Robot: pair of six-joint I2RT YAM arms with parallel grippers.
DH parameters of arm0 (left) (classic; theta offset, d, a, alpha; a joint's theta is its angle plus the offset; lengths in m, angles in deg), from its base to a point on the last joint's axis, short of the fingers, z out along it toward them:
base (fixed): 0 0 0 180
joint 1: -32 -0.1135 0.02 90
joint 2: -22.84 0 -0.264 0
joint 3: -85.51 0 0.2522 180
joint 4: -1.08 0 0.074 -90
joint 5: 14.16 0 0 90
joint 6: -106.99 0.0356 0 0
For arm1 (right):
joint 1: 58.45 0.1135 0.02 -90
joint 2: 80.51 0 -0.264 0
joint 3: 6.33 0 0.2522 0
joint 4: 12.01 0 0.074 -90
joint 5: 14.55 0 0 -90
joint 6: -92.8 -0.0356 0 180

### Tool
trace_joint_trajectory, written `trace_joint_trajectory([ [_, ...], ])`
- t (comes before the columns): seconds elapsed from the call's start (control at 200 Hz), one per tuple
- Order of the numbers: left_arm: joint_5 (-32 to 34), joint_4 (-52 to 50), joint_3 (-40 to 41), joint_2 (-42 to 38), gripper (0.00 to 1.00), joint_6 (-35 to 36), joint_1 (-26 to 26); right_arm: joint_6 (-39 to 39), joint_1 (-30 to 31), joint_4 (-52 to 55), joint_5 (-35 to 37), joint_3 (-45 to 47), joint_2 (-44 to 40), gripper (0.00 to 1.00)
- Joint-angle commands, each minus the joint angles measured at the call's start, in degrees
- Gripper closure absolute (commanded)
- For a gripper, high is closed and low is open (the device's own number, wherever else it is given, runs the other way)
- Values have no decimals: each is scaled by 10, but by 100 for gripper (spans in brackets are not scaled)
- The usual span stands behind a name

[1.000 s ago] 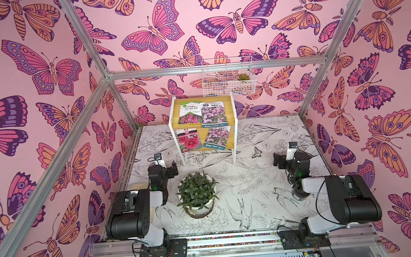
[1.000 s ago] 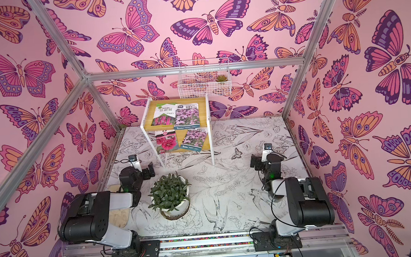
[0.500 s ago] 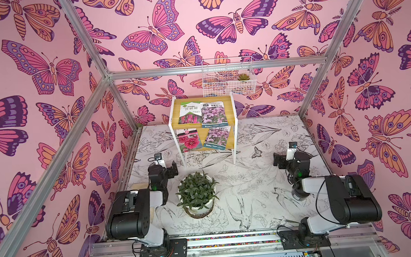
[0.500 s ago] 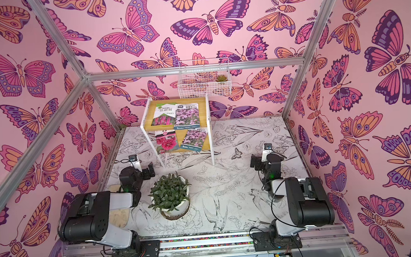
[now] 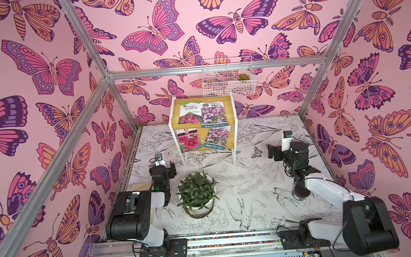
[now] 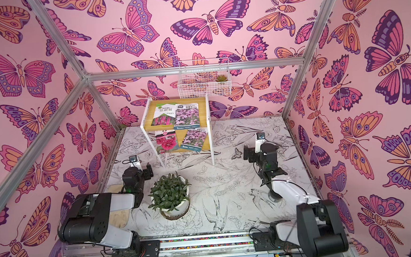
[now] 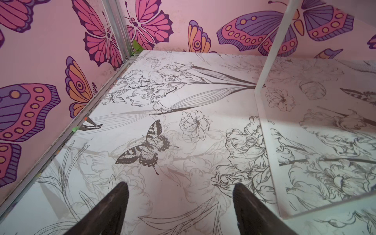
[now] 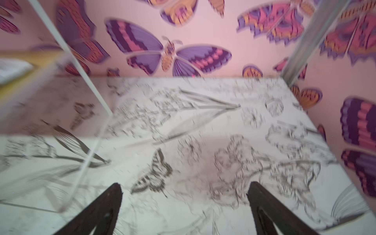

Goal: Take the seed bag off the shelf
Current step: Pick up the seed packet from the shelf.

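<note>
Yellow-board shelf (image 5: 228, 110) holds four seed bags (image 5: 212, 111) | step: approach, none lifted | left pincer (image 7: 180, 186), right pincer (image 8: 185, 185) both agape, empty | next: reach a bag's front edge

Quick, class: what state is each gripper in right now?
Left gripper: open, holding nothing.
Right gripper: open, holding nothing.

The small two-step shelf of yellow wooden boards on a white metal frame (image 5: 228, 108) stands at the back of the printed table (image 5: 263, 174). Two paper seed bags (image 5: 213, 114) lie side by side on its upper board, and two more seed bags (image 5: 189, 140) on the lower board in front. A white wire basket (image 5: 229, 89) hangs on the wall behind, above it. A leafy potted plant (image 5: 196, 193) stands before the shelf.
</note>
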Motion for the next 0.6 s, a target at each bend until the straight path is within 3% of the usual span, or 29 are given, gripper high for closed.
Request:
trace_joint_trajectory([
  [0.0, 12, -5, -6, -4, 13, -2, -4, -12, 55, 199, -4, -79, -56, 1],
  [0.105, -18, 21, 10, -36, 11, 1, -15, -14, 107, 262, -11, -121, -92, 1],
  [0.26, -9, -176, -11, -247, 15, 3, -15, -40, 142, 267, -59, -134, -127, 1],
  [0.406, 24, -429, -133, -367, 22, -84, -13, -4, 256, 268, 57, -185, -114, 1],
  [0.591, -86, -608, -268, -391, 26, -173, -10, 62, 366, 342, 99, -348, 2, 1],
])
